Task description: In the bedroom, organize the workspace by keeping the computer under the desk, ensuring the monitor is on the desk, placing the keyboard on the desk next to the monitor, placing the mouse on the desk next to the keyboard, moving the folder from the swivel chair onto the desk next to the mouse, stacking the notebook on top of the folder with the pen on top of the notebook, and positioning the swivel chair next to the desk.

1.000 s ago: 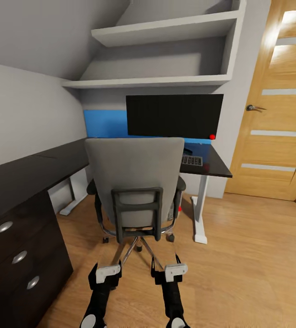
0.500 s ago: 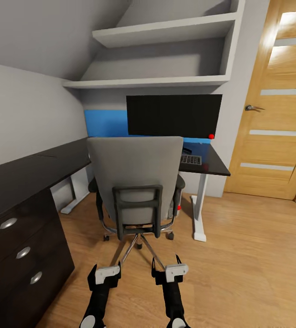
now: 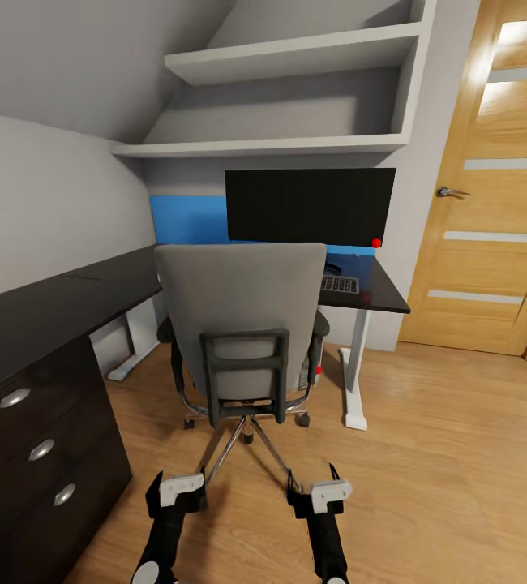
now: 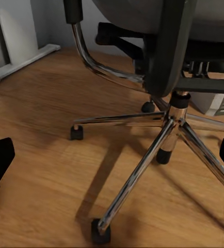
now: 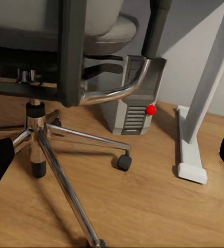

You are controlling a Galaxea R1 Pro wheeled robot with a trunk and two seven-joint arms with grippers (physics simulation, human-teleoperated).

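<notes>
Both grippers, left and right, fingers wide, empty; round the swivel chair to reach its seat.

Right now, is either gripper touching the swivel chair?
Apart. Head view shows left gripper, right gripper open and empty, close to the legs of the swivel chair.

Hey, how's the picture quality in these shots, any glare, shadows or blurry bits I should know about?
Head view: sharp overall, bright glare on the oak door, wide-angle stretching at the edges. Left wrist view: chrome base of the swivel chair casts a soft shadow on the floor; the near chair frame looks blurred. Right wrist view: highlights on the chrome, the computer in shade.
</notes>
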